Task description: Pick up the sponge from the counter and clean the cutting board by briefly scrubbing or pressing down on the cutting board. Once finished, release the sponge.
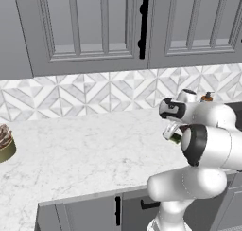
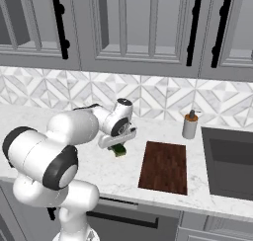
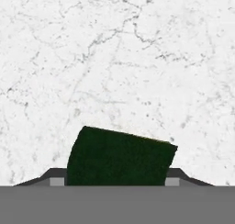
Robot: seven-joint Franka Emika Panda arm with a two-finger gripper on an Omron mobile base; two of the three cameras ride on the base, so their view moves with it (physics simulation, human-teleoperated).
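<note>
One sponge (image 3: 118, 156) sits pinched in the claw (image 2: 117, 145), seemingly just above the bench (image 2: 168, 195), left of the cutting board (image 2: 164, 167).

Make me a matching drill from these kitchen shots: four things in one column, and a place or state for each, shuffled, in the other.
Things:
1. sponge
2. cutting board
3. soap bottle
4. hand

Places or states:
A. stands by the backsplash
B. lies flat on the counter, nothing on it
C. dark green, between the fingers
D. closed on the sponge

Pairs: 1-C, 2-B, 3-A, 4-D
</note>
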